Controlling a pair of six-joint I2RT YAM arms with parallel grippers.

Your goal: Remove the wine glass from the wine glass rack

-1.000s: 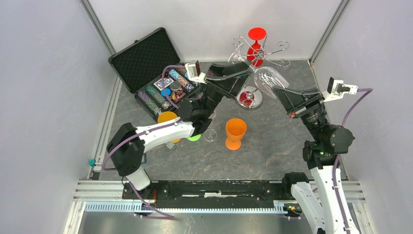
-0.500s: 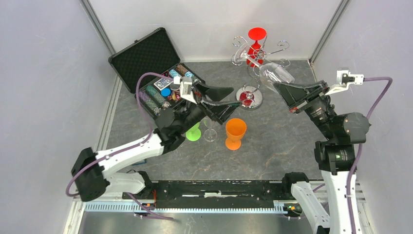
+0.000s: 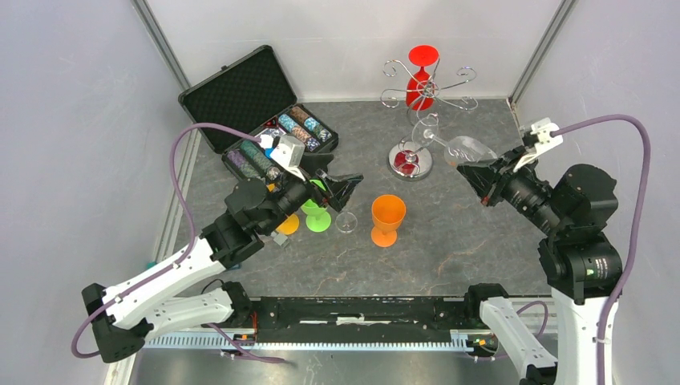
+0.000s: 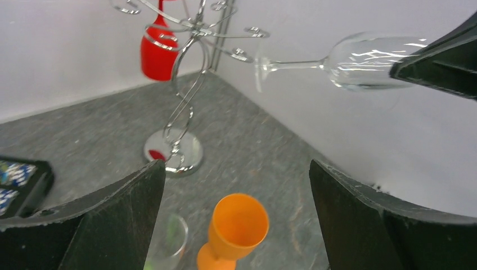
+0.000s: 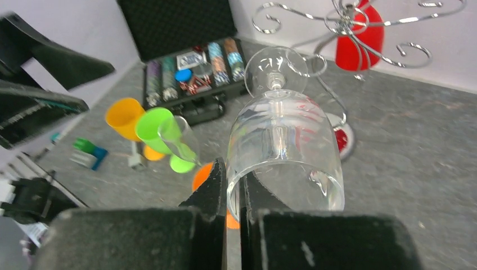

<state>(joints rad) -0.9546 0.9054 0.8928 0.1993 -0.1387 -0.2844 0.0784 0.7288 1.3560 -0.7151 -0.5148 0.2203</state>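
The chrome wine glass rack [image 3: 410,159] stands at the back of the table, its curled arms [image 3: 449,100] spread at the top; it also shows in the left wrist view [image 4: 181,90] and the right wrist view [image 5: 337,22]. A red glass [image 3: 420,72] hangs on it. My right gripper [image 3: 475,171] is shut on the rim of a clear wine glass [image 3: 469,148], one finger inside the bowl [image 5: 284,146], and holds it in the air, clear of the rack's arms, foot [image 4: 262,64] toward the rack. My left gripper [image 3: 346,186] is open and empty above the cups.
An orange goblet [image 3: 387,218], a clear glass [image 3: 346,222], a green goblet [image 3: 318,216] and a yellow-orange cup [image 3: 287,223] stand mid-table. An open black case of poker chips [image 3: 257,112] sits at the back left. Walls enclose the table.
My right gripper has drawn the clear glass down and to the right, away from the rack's arms. My left arm has pulled back toward the near left, away from the rack.
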